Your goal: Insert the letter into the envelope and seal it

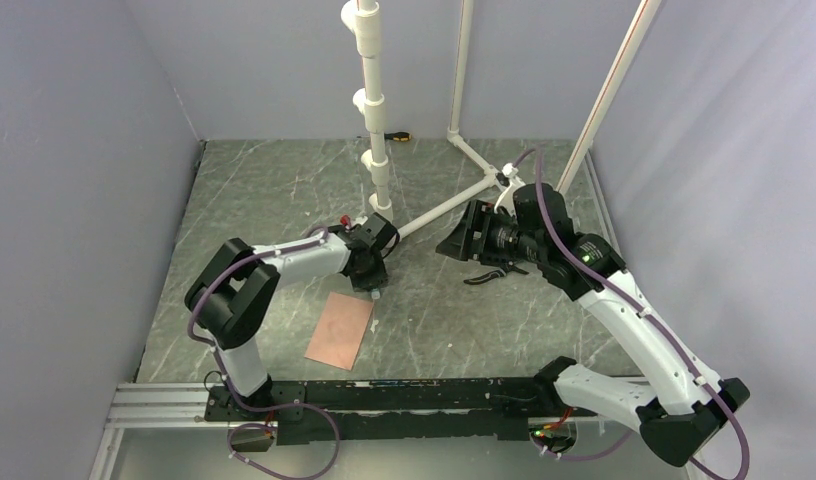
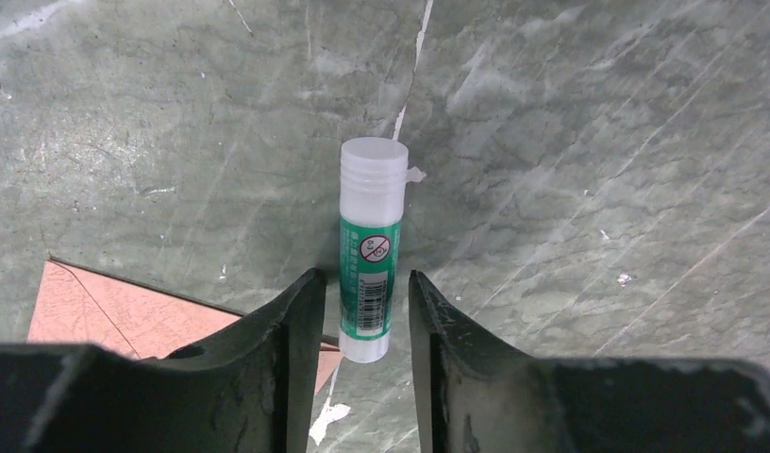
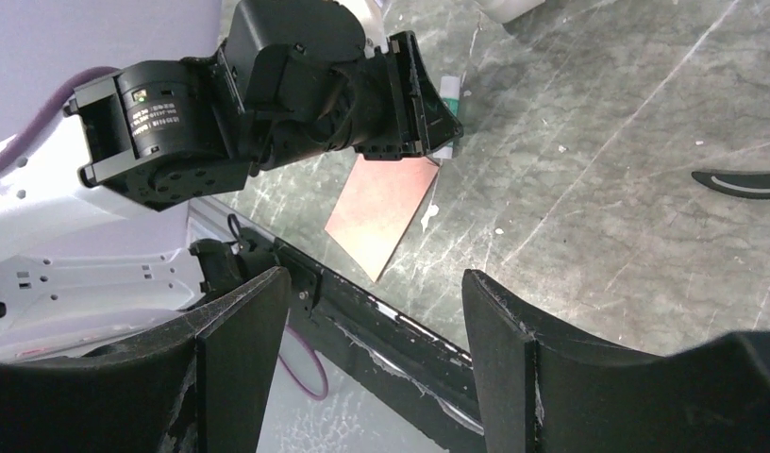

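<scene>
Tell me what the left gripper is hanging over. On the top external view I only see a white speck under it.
Observer: A glue stick with a green label and a white cap. It sits between the fingers of the left gripper.
Operator: Is it pinched?
Observer: No. The left wrist view shows a sliver of table between the stick and each finger, so the jaws stand open around it without touching.
</scene>
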Available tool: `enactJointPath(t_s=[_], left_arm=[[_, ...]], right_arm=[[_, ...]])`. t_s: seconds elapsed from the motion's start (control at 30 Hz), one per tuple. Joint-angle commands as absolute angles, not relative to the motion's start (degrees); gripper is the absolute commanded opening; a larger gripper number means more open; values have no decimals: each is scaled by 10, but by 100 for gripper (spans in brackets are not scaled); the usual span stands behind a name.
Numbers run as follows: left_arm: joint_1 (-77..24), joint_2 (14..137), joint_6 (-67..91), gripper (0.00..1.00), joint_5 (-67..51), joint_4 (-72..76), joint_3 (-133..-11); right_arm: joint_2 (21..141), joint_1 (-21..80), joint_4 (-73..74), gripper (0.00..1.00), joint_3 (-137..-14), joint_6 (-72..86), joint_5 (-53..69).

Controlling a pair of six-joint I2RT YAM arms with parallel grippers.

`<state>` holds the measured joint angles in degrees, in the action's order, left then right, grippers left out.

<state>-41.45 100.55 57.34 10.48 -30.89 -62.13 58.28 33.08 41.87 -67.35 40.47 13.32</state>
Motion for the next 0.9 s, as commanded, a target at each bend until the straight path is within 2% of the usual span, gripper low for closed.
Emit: enactJointPath(t_s=[0.0, 0.17, 0.27, 0.33, 0.37, 0.4, 0.53, 0.7, 0.87], left_arm=[[-421, 1014, 581, 44, 123, -342, -649], [-423, 999, 576, 51, 130, -358, -648], [-424, 963, 565, 59, 137, -372, -652], [-423, 924, 555, 71, 141, -383, -658], [-423, 899, 546, 88, 142, -384, -659], [-423, 877, 538, 92, 145, -389, -661], [-423, 777, 500, 93, 149, -427, -680], [-424, 664, 472, 93, 162, -534, -734], [-423, 565, 473, 93, 251, -690, -840]], right_arm=[[568, 330, 392, 71, -665, 401, 124], [564, 330, 382, 71, -661, 408, 126], [561, 330, 382, 71, -667, 407, 122], [556, 330, 381, 73, -673, 405, 116], [555, 330, 382, 74, -676, 405, 109], [553, 330, 385, 75, -681, 403, 102], [554, 330, 402, 80, -705, 389, 79], [592, 330, 499, 99, -786, 375, -10], [622, 330, 619, 100, -875, 387, -157]])
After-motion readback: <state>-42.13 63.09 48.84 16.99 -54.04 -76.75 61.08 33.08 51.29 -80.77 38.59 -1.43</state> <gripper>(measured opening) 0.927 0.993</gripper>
